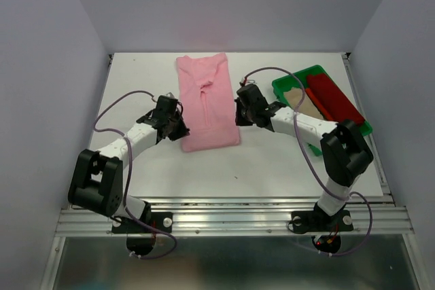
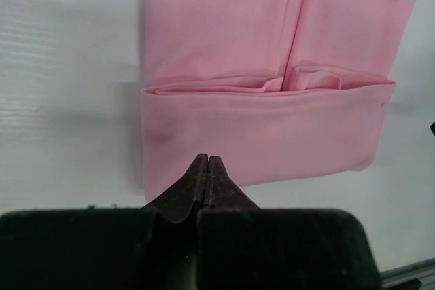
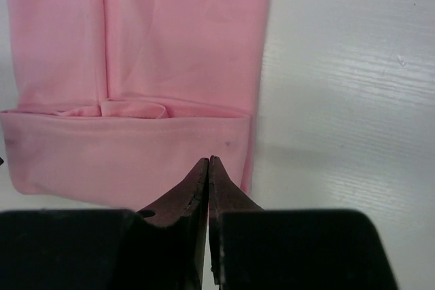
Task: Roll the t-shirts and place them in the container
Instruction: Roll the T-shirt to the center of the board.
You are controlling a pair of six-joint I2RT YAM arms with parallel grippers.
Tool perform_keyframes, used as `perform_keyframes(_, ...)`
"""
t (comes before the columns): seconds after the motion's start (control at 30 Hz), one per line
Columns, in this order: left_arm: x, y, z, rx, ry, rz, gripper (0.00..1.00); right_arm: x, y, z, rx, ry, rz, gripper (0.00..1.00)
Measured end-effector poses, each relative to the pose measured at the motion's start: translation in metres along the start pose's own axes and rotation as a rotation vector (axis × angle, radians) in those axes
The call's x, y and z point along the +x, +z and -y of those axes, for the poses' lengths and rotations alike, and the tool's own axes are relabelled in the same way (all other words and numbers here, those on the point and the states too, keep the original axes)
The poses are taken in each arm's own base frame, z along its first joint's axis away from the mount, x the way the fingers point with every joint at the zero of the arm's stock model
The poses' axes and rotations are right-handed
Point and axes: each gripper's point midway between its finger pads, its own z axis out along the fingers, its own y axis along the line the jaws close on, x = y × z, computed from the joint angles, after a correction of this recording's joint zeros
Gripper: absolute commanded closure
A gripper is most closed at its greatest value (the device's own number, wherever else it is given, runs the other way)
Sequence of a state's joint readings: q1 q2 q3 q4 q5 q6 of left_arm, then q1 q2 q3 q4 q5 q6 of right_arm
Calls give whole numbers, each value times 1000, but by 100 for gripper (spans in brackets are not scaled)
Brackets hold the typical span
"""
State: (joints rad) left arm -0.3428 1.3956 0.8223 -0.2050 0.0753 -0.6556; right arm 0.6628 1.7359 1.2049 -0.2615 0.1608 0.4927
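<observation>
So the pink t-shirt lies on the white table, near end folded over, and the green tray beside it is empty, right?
Not empty: the top view shows the green tray holding a dark red cloth and a beige cloth. The rest is right.

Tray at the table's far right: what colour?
Plain green, no pattern. The tray shows best in the top external view.
</observation>
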Motion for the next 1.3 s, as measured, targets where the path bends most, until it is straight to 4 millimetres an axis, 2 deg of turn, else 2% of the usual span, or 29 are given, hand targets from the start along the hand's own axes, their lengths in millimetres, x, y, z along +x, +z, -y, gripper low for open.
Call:
perform_keyframes(0.27, 6, 29, 5, -5, -2, -57, 100, 10, 33, -6, -1, -10, -60, 92)
perform_keyframes(0.4, 3, 40, 8, -2, -1, -53, 100, 20, 50, -4, 17, -13, -89, 93)
perform_keyframes(0.5, 6, 47, 4, -16, -2, -64, 100, 33, 61, 2, 38, -15, -121, 93)
perform_keyframes(0.53, 8, 50, 2, -22, -2, -71, 100, 32, 64, 1, 36, -12, -117, 93)
perform_keyframes(0.63, 13, 57, -3, -40, -3, -88, 100, 30, 64, 0, 34, -12, -110, 93)
perform_keyframes(0.8, 12, 57, -3, -41, -1, -85, 100, 29, 63, 0, 37, -13, -105, 93)
perform_keyframes(0.93, 7, 50, 0, -37, 5, -67, 100, 21, 50, -2, 23, -12, -86, 92)
perform_keyframes(1.1, -14, 32, 27, 30, 24, -2, 100, 4, 30, -27, -49, -13, -39, 92)
perform_keyframes(1.2, -22, 28, 44, 73, 32, 18, 100, 5, 28, -46, -96, -24, -40, 92)
perform_keyframes(1.3, -18, 33, 50, 92, 33, 2, 100, 12, 33, -63, -140, -25, -57, 92)
